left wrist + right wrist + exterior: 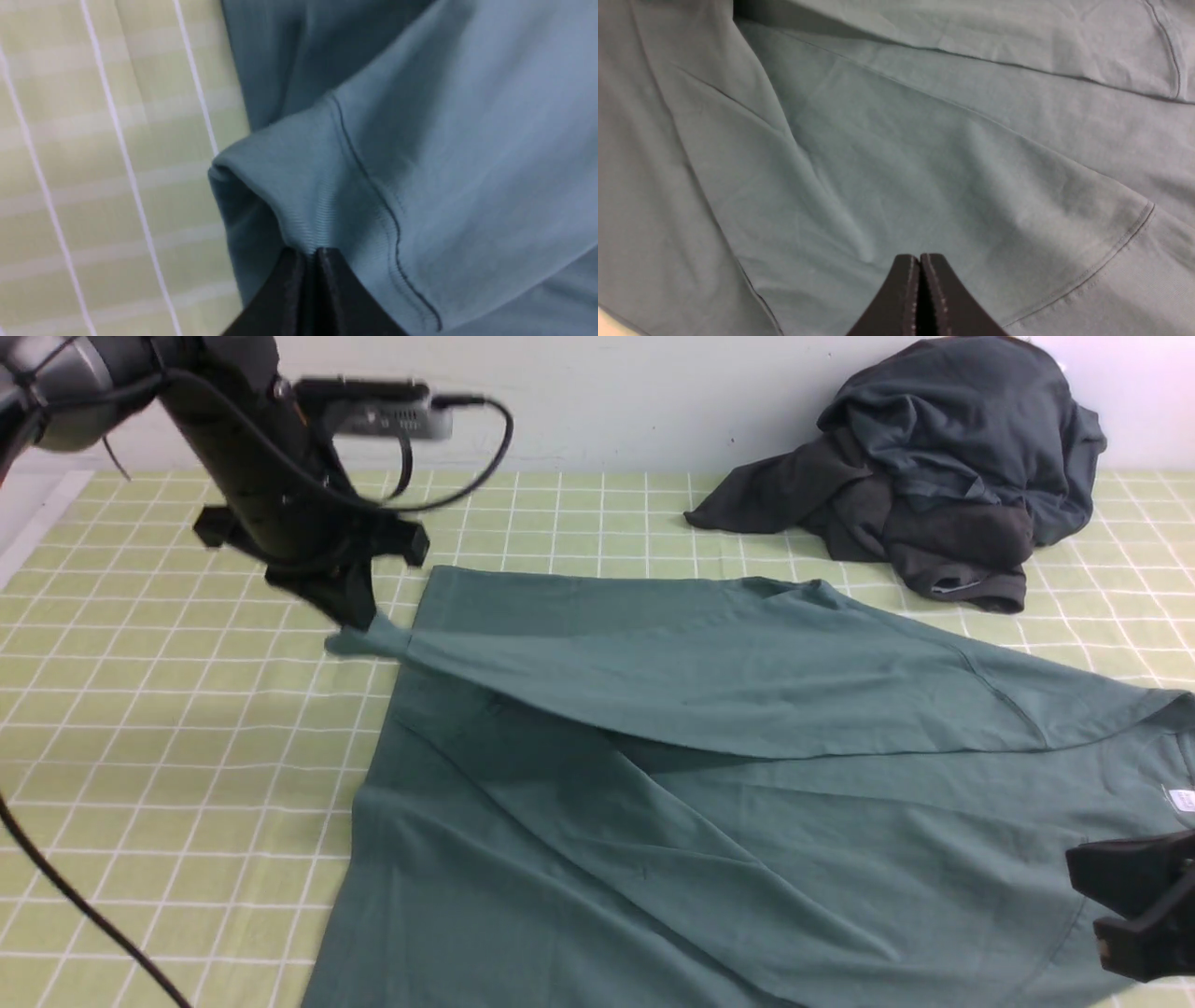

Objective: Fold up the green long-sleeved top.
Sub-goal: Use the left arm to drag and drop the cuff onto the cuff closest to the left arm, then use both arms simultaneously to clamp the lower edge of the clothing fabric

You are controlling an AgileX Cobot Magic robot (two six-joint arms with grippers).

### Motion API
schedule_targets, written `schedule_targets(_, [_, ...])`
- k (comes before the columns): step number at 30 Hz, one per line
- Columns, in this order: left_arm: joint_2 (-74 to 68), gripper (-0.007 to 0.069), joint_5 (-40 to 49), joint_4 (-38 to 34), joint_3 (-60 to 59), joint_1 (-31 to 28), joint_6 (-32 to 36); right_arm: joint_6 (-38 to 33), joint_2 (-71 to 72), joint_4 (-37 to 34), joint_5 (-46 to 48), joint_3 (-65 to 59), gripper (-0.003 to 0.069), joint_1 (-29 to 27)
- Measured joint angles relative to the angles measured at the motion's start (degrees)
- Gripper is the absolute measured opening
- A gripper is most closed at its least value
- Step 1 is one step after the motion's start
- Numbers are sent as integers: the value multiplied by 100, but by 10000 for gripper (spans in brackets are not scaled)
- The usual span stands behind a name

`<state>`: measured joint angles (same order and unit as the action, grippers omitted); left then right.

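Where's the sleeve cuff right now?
Front view, left side: the sleeve cuff is pinched in the left tool, just beyond the left edge of the green top, over the checked tablecloth.

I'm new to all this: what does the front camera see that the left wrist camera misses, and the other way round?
Only the front view: the dark clothes pile, the right gripper and most of the spread green top. Only the left wrist view: the stitched seam close up. Both: the left gripper shut on the sleeve cuff, over the checked tablecloth.
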<state>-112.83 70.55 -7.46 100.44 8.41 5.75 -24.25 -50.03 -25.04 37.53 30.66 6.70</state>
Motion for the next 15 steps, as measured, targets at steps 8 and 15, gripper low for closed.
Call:
schedule_targets(8, [127, 185, -12, 412, -1163, 6, 0, 0, 0, -208, 0, 0, -13, 0])
schedule_targets(15, [1269, 379, -160, 240, -2374, 488, 240, 0, 0, -237, 137, 0, -13, 0])
